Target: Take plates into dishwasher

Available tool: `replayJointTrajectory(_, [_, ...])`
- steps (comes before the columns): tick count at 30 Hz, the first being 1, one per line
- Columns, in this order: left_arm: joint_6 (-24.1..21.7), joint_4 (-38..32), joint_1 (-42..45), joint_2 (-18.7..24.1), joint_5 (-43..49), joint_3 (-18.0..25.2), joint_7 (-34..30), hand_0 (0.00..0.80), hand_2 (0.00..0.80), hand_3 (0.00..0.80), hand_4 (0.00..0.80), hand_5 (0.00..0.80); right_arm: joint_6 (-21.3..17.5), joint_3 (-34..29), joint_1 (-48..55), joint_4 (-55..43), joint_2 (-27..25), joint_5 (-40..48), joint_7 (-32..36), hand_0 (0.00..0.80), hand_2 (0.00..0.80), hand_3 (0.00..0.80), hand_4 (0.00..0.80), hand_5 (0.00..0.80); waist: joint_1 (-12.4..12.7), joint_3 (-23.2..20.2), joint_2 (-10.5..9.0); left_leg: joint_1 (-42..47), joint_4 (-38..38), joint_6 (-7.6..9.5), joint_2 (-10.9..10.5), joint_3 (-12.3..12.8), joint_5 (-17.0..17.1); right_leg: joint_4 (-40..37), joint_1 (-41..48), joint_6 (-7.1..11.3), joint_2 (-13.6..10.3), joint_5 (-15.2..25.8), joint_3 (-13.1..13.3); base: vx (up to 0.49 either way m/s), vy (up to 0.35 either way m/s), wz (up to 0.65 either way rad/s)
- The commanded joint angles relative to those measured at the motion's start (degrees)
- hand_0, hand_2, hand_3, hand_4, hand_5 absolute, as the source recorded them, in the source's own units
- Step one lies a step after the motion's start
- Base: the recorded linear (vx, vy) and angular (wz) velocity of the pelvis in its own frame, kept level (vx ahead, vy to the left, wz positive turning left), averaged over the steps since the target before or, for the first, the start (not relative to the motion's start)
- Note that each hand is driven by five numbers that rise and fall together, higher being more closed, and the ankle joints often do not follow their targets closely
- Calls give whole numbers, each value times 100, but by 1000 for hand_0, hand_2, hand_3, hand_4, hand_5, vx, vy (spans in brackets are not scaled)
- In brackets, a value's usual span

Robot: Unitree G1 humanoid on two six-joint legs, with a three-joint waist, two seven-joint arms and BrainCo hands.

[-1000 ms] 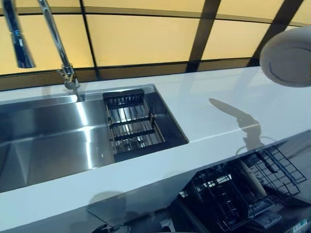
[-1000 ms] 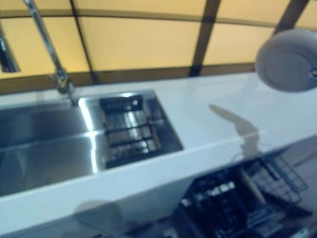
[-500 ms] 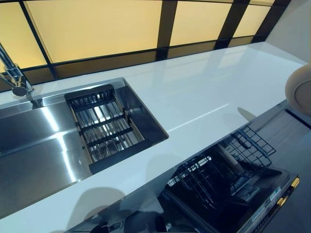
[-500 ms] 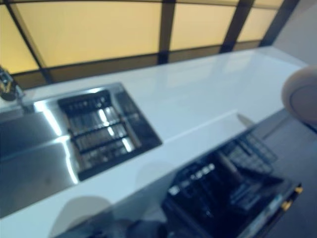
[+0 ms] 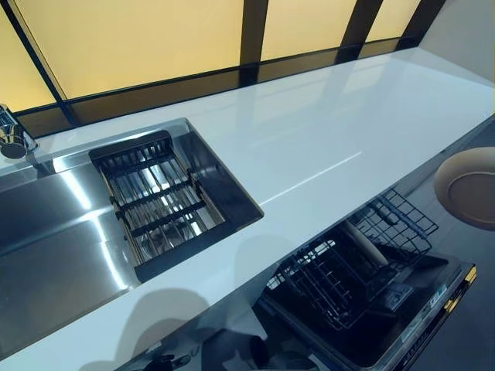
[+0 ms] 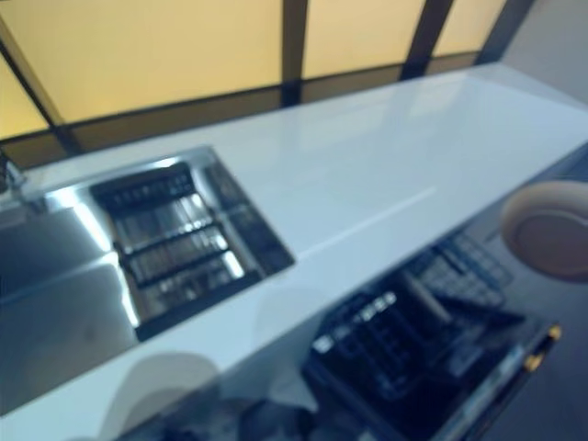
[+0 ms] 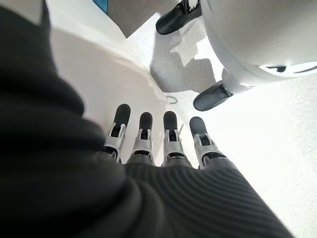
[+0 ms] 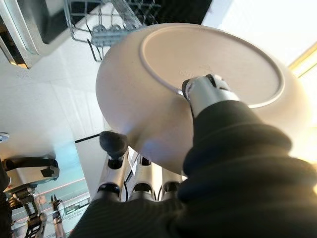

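My right hand (image 8: pixel 205 91) is shut on a beige plate (image 8: pixel 223 59), thumb on its underside and fingers on the other face. In the left eye view the plate (image 5: pixel 468 185) shows at the right edge, past the counter's front edge and above the open dishwasher. The dishwasher's dark wire rack (image 5: pixel 340 270) is pulled out below the counter; a pale plate-like thing (image 5: pixel 362 241) stands in it. My left hand (image 7: pixel 153 144) hangs low over the floor, fingers straight and empty.
A white counter (image 5: pixel 325 131) runs across the view. A steel sink (image 5: pixel 46 232) with a dark drain basket (image 5: pixel 158 197) is set in its left part, with a tap base (image 5: pixel 11 135) behind. The dishwasher's door (image 5: pixel 441 309) is folded down.
The camera has swung right and down. The plate in my right hand has come down from above the counter to beside its front edge, over the dishwasher.
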Motion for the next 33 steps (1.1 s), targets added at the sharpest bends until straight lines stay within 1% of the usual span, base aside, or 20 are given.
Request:
replayJointTrajectory(1, [-92, 66, -217, 166, 132, 140, 48, 0, 0, 0, 0, 0, -11, -210, -192, -322, 76, -297, -46, 800, 800, 800, 800, 800, 116, -77, -277, 278, 17, 173, 112, -118, -242, 13, -251, 504, -174, 381, -18, 0, 0, 0])
replayJointTrajectory(7, [-85, 50, -228, 93, 167, 227, 78, 0, 0, 0, 0, 0, 411, 49, -158, -1041, 397, -770, 186, 800, 800, 800, 800, 800, 87, -29, -282, 254, 17, 185, 107, -112, -228, 13, -273, 493, -172, 389, -25, 0, 0, 0])
replayJointTrajectory(18, [-90, 108, -319, 64, 226, 285, 101, 0, 0, 0, 0, 0, 807, 619, -190, -1727, 865, -1024, 651, 800, 800, 800, 800, 800, 114, 25, -317, 241, 17, 185, 115, -102, -207, 13, -265, 481, -188, 400, -89, 0, 0, 0])
replayJointTrajectory(24, [-70, 101, -367, 42, 230, 269, 115, 0, 0, 0, 0, 0, 903, 940, -287, -1803, 1092, -1240, 780, 800, 800, 800, 800, 800, 140, 27, -315, 249, 17, 186, 122, -101, -204, 13, -254, 479, -198, 405, -105, 0, 0, 0])
replayJointTrajectory(26, [-74, 94, -373, 38, 251, 270, 122, 0, 0, 0, 0, 0, 996, 1057, -319, -1837, 1187, -1264, 789, 800, 800, 800, 800, 800, 165, 42, -315, 252, 17, 190, 124, -104, -202, 13, -239, 478, -211, 403, -124, 0, 0, 0])
replayJointTrajectory(32, [-18, 96, -438, 21, 279, 224, 120, 0, 0, 0, 0, 0, 1086, 1429, -478, -1839, 1559, -1394, 770, 800, 800, 800, 800, 800, 220, 58, -306, 258, 17, 195, 108, -139, -206, 13, -223, 484, -237, 402, -155, 0, 0, 0])
replayJointTrajectory(33, [-21, 87, -428, 11, 282, 218, 125, 0, 0, 0, 0, 0, 1157, 1475, -479, -1855, 1641, -1479, 746, 800, 800, 800, 800, 800, 231, 58, -301, 263, 17, 198, 104, -146, -210, 13, -223, 486, -242, 404, -156, 0, 0, 0])
